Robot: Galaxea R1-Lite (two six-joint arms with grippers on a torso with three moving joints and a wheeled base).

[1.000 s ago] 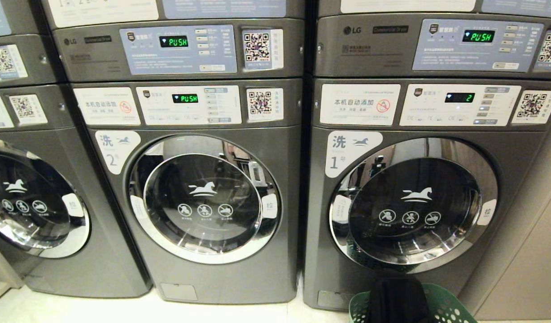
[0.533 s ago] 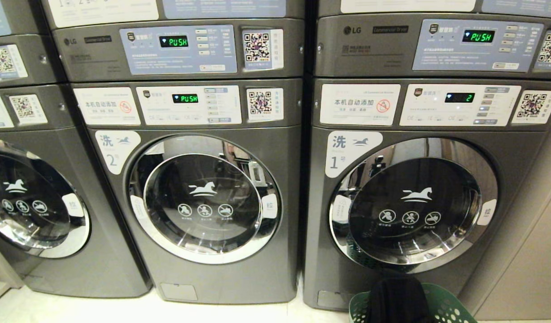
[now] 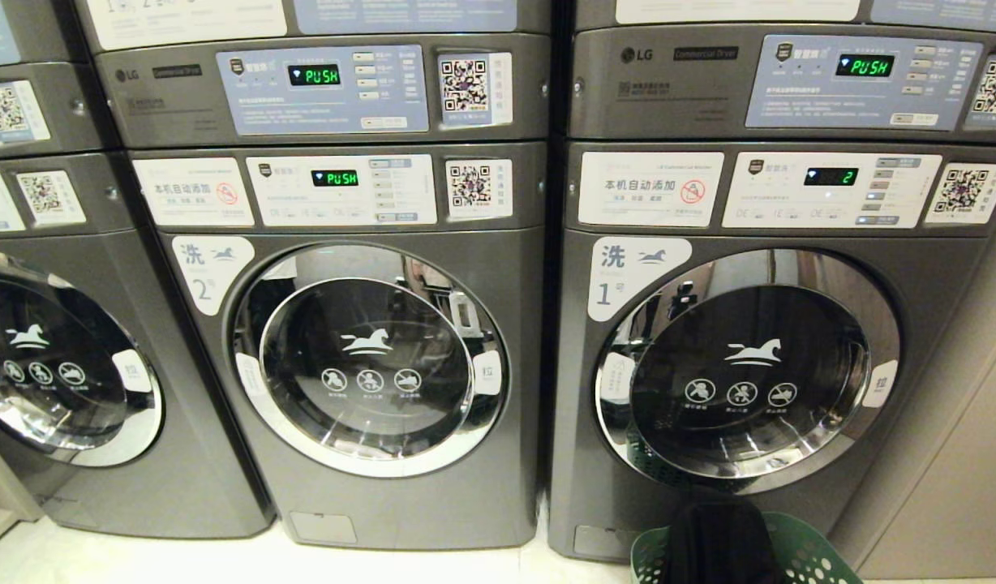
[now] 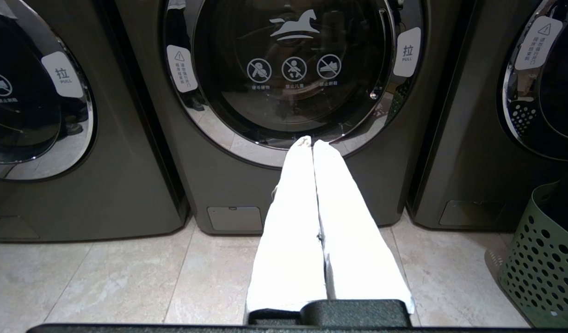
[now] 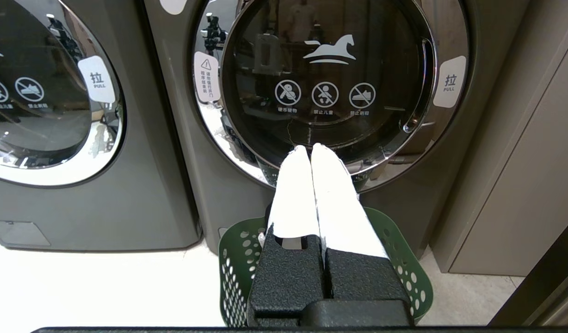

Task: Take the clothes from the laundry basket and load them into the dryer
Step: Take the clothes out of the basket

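The upper right machine point(image 3: 790, 81) bears "LG" at 10 o'clock and a green "PUSH" display point(image 3: 865, 66) at 2 o'clock; the upper middle machine's display point(image 3: 314, 75) also reads "PUSH"; the lower middle panel point(image 3: 340, 191) shows "PUSH"; the lower right panel point(image 3: 830, 191) shows "2"; the door tabs point(image 5: 448, 82) at 3 o'clock read "PULL"; the corner labels point(image 3: 632, 276) at 10 o'clock read "1" and "2".

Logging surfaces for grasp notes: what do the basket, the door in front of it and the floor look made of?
Basket: likely moulded plastic, matt green, its wall punched with round holes. Door: dark glass or clear plastic, I cannot tell which, in a mirror-bright chrome-look ring that reflects the room. Floor: pale glossy tiles, probably ceramic or stone, with visible grout lines.
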